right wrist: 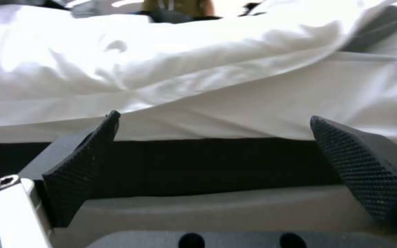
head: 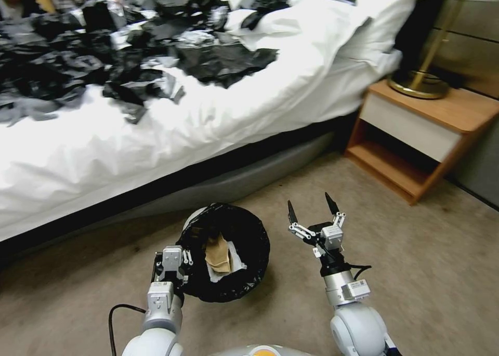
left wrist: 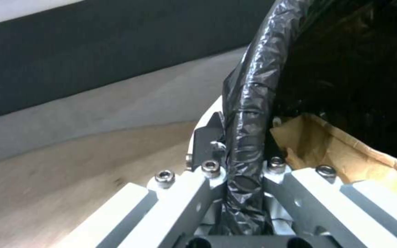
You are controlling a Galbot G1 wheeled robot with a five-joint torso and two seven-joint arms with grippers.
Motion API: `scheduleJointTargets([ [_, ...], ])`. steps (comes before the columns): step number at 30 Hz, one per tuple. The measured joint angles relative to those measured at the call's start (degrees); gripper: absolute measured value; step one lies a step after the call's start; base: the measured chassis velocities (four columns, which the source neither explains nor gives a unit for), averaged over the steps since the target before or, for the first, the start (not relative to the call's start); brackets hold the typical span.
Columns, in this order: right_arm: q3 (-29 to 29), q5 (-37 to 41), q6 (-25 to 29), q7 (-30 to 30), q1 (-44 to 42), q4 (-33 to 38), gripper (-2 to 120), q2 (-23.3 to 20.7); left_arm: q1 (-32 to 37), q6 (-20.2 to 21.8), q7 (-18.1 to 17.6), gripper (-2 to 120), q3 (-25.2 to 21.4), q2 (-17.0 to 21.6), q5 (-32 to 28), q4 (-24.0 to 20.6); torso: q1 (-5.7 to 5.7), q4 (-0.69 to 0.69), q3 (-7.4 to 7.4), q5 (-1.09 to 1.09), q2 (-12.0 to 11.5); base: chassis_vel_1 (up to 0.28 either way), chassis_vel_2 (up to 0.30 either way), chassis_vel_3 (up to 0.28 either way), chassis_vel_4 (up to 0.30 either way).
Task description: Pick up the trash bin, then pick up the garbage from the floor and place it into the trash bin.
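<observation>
A two-armed robot is looking down at a beige carpeted floor (head: 416,273) beside a bed (head: 156,137) covered in white bedding, with a heap of black plastic bags (head: 104,60) lying on top of it. The left gripper (head: 174,270) is gripping the near left rim of the trash bin (head: 193,218), a small round white bin with a black liner bag (head: 249,241) folded over its edge. In the left wrist view the fingers are closed tight on the bagged rim (left wrist: 246,137), one finger (left wrist: 205,141) outside the wall and the other inside. The bin is sitting low in front of the robot, just off the foot of the bed; whether it is touching the carpet cannot be told. Inside it a brown paper scrap (head: 218,254) is lying on a crumpled white tissue (head: 234,265). The right gripper (head: 311,209) is hovering just to the right of the bin, apart from it, pointing toward the bed with its two black fingertips (right wrist: 83,162) spread wide and holding nothing. A wooden nightstand (head: 421,137) carrying a brass lamp (head: 421,80) is standing farther right
</observation>
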Motion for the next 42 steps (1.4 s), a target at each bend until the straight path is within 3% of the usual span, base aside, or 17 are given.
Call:
scheduleJointTargets([
  [24,-0.16,-0.08,-0.26,0.07,0.72,-0.56,100,0.07,-0.13,-0.30,-0.14,0,-0.07,0.05,-0.21,-0.06,0.00,0.00,0.00,0.00,0.00,0.126,0.127,0.121,0.129],
  [34,2.42,0.21,-0.73,0.05,1.78,-1.22,100,0.08,-0.23,-1.06,-0.15,0,-0.02,-0.05,-0.22,0.64,0.00,-0.01,0.00,0.00,0.00,0.077,0.071,0.061,0.054],
  [38,6.15,0.05,-0.95,-4.81,3.22,-3.15,100,-0.65,-0.16,-1.05,-0.16,0,0.03,-0.02,-0.14,0.63,0.00,-0.02,0.01,0.00,0.00,0.000,0.000,0.000,0.000],
  [41,11.33,0.41,-1.62,-17.32,5.80,-7.20,100,-2.16,0.19,-1.04,-0.16,0,0.04,0.01,0.10,0.62,0.00,-0.01,0.01,0.01,0.00,0.000,0.000,0.000,0.000],
  [42,11.33,0.41,-1.62,-17.32,5.80,-7.20,100,-2.16,0.19,-1.04,-0.16,0,0.04,0.01,0.10,0.62,0.00,-0.01,0.01,0.01,0.00,0.000,0.000,0.000,0.000],
])
